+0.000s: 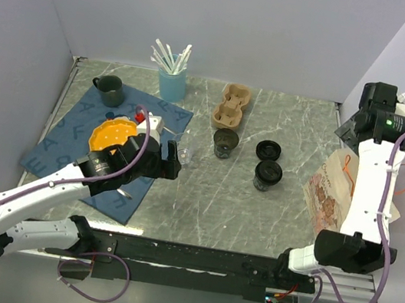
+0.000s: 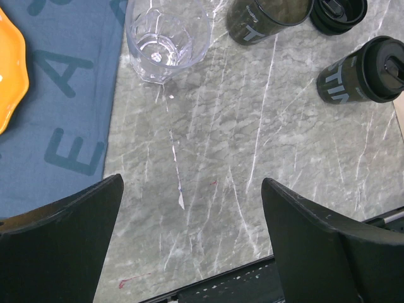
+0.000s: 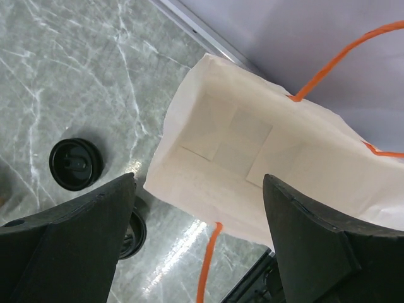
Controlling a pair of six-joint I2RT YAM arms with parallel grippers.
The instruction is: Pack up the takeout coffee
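The takeout coffee (image 1: pixel 268 173) stands upright, black, tapered, lidded, with grey lettering

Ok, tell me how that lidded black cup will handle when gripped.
The lidded black cup stands upright and tapers toward its base, so a high sideways push may tip it. It looks disposable: likely light, and its wall may dent under a hard squeeze.

Light: bright and even, coming from above.
Shadows: soft and small, close under the lidded cup (image 1: pixel 268 174).
Glare: a white shine on the table (image 3: pixel 180 249) beside the paper bag (image 3: pixel 252 158).
Focus: sharp in all 3 views.
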